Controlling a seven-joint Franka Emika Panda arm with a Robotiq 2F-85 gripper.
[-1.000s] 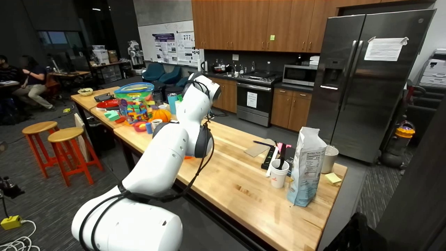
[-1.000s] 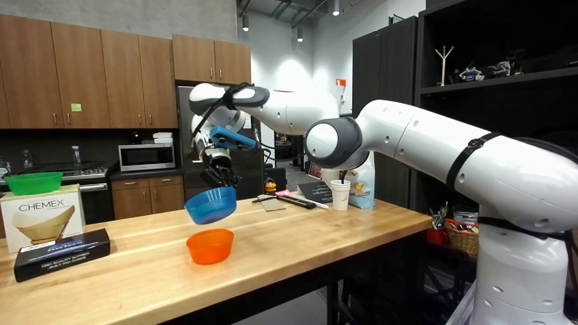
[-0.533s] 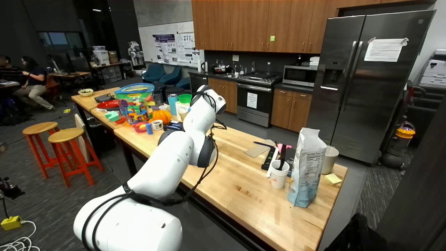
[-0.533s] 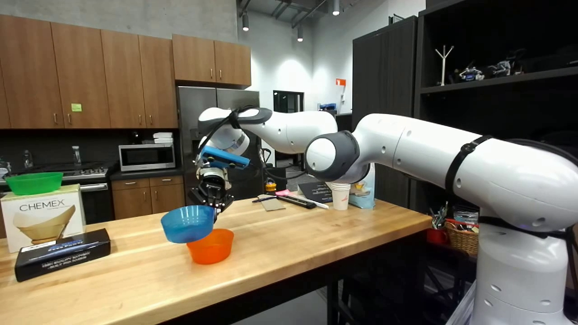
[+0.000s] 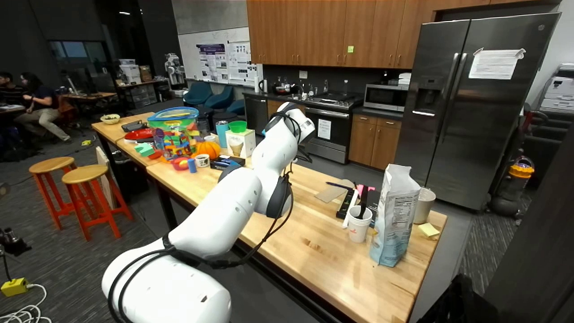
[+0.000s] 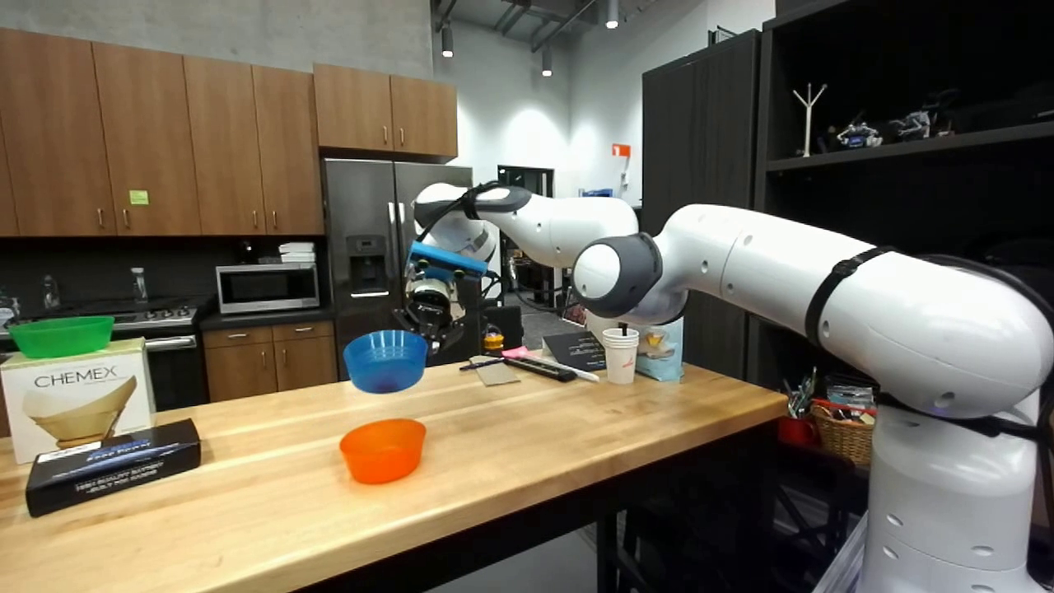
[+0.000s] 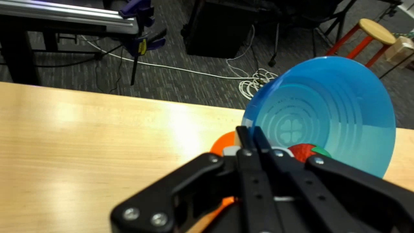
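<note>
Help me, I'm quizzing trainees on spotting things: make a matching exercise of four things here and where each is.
1. blue bowl
2. orange bowl
3. green bowl
4. white cups

A. on the Chemex box
B. stacked next to the bag
C. held aloft by the tool
D. directly on the tabletop

Pairs: 1-C, 2-D, 3-A, 4-B

Round blue plastic bowl (image 7: 346, 113), tilted, held aloft at left rim (wrist view); red-and-green object (image 7: 302, 152) inside, near side.
</note>
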